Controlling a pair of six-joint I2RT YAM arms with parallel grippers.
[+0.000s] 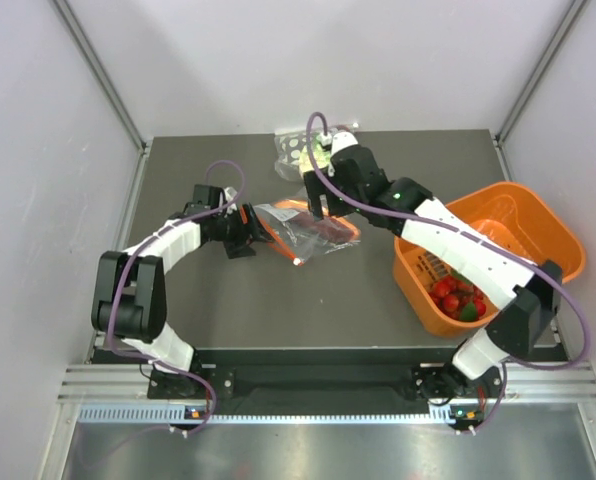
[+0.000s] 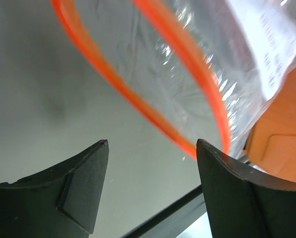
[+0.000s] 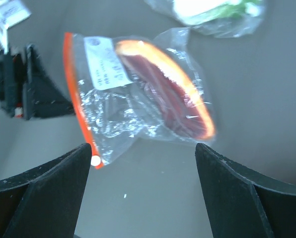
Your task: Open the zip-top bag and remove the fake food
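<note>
The clear zip-top bag [image 1: 303, 230] lies mid-table, its red-orange zip strip [image 3: 76, 94] and white label [image 3: 106, 62] toward the left arm. Inside it rests a dark reddish-brown piece of fake food [image 3: 170, 101]. Red berry-like fake food [image 1: 458, 298] sits in the orange basket [image 1: 538, 225]. My left gripper [image 1: 246, 238] is open just left of the bag; in its wrist view the bag's mouth [image 2: 187, 94] gapes ahead of the empty gripper [image 2: 152, 146]. My right gripper [image 1: 323, 205] hovers open over the bag's far side, and nothing lies in the gripper [image 3: 143, 148].
A second clear bag with green-and-white spotted contents [image 1: 300, 150] lies at the table's back edge, seen also as the spotted bag [image 3: 212, 12]. The orange basket [image 2: 282, 144] stands at the right. Grey walls enclose the table on three sides.
</note>
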